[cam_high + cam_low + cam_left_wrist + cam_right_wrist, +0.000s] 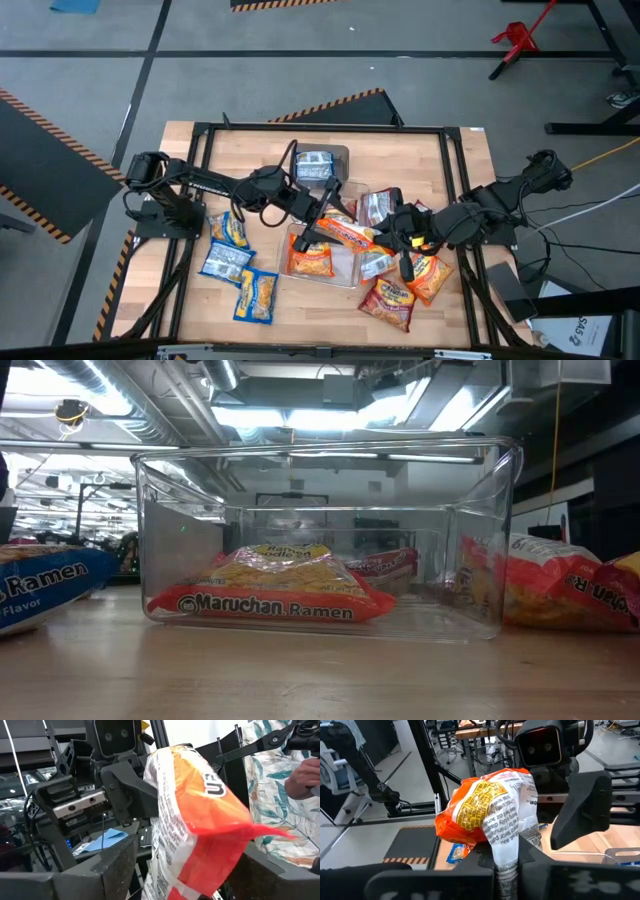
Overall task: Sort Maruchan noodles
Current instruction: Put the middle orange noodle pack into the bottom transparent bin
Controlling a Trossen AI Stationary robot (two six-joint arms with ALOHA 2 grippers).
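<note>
Risk: my right gripper clamps one crinkly orange plastic ramen packet [345, 233] above the clear plastic rectangular bin [352, 275]; opposed pulling could tear it. Left gripper [170, 870] still open around one end, right gripper [506, 865] pinched shut on the other.

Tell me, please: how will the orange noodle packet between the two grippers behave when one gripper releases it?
The orange packet probably droops: its crinkled wrapper bends between the left gripper and the right gripper. It seems light, held by one end.
</note>
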